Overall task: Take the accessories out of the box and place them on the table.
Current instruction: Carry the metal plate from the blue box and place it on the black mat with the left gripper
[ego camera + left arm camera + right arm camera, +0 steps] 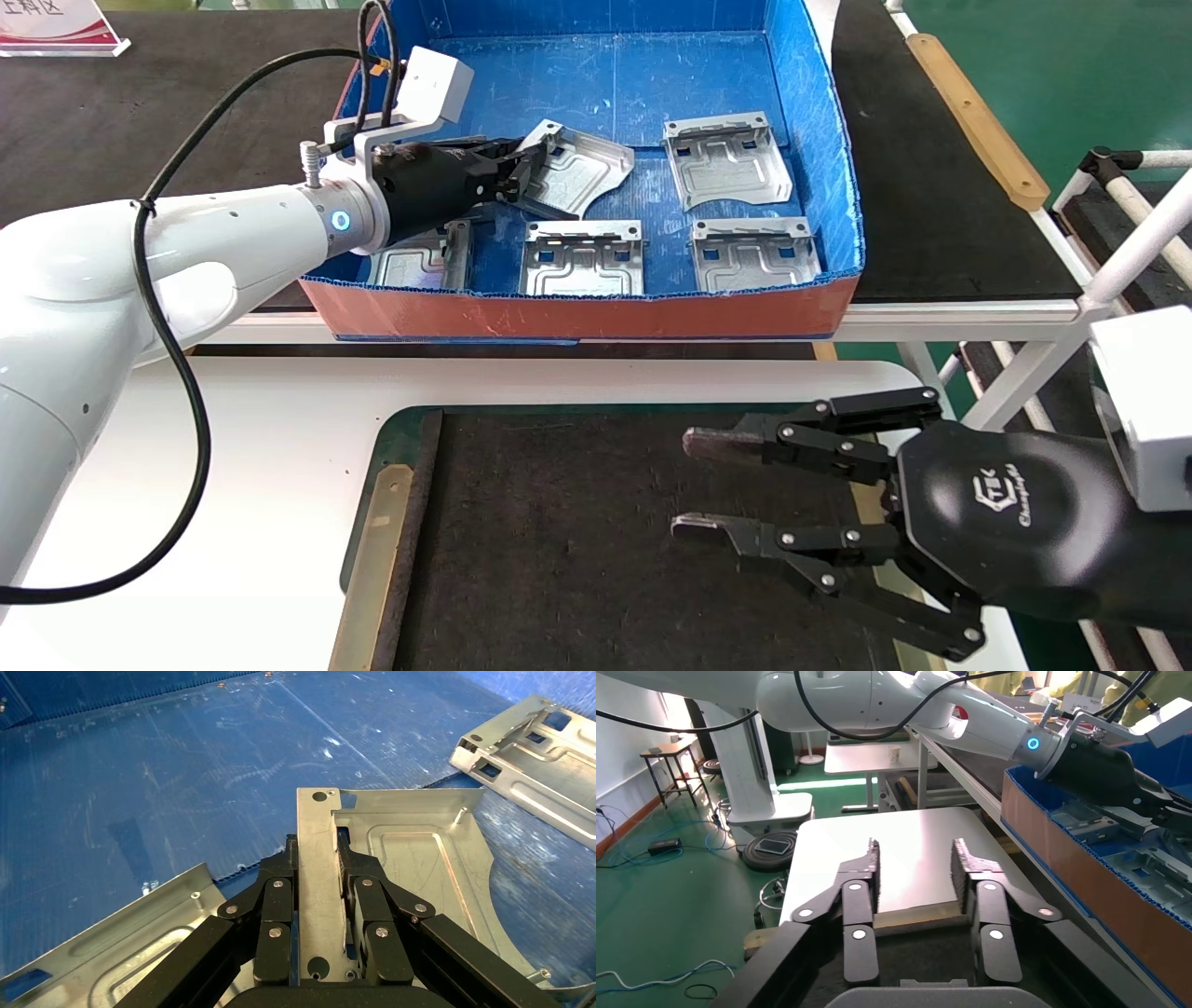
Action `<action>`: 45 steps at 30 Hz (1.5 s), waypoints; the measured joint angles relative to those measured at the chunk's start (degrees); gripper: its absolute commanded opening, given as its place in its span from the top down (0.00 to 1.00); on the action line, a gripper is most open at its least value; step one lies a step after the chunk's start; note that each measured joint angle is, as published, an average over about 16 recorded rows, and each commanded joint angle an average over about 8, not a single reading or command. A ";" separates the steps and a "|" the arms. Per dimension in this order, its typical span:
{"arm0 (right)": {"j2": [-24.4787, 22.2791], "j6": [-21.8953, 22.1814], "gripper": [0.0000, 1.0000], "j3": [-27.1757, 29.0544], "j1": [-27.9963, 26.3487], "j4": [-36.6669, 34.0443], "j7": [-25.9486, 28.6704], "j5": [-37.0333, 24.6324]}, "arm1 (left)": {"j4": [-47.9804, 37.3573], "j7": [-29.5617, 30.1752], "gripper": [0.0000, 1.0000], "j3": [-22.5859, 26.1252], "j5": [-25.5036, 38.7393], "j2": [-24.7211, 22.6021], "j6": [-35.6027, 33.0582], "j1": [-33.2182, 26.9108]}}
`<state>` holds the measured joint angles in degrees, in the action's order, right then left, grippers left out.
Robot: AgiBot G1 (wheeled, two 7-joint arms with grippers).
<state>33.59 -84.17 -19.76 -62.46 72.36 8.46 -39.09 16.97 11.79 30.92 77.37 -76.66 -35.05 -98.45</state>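
The left gripper [518, 177] is seen reaching into the box [596, 312] from the robot's left side. Its fingers [362, 903] are closed on the edge flange of one plate [577, 168], which is held tilted, its near edge raised off the blue floor; whether its far edge touches the floor cannot be told. In the left wrist view the flange of the held plate [393, 860] is pinched between the two black fingers, with the embossed channel and the concave-curved edge visible beyond them.

Five further plates are seen lying flat in the box. One [726, 158] is located in the middle row toward the robot's right, apart from the held plate, and another is mostly hidden behind the left gripper. Three are lined up along the near wall: one on the left [424, 261], partly hidden under the left gripper, one in the centre [582, 259] and one on the right [754, 253].

The box rests on the long black-surfaced bench [931, 186].

The right gripper [689, 485] is held above the black mat [559, 540] of the white bench [279, 466], near the mat's right side. Its fingers [866, 871] are partly open, with nothing between them. No plate is seen on the mat.
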 measured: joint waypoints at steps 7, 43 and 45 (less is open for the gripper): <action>0.00 0.01 0.83 0.00 0.00 -0.01 0.00 0.00 | 1.10 -0.20 1.00 0.17 -0.21 0.44 -0.05 -0.18; -0.01 0.01 0.00 -0.03 -0.01 -0.01 -0.02 0.02 | 13.69 -12.33 1.00 -3.94 -11.55 16.28 -36.42 1.93; -0.01 0.01 0.00 -0.03 -0.01 -0.01 -0.02 0.02 | 14.42 -13.36 1.00 -4.09 -12.24 17.27 -39.16 2.36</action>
<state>33.58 -84.16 -19.79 -62.47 72.35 8.44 -39.07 31.39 -1.57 26.82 65.14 -59.39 -74.21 -96.09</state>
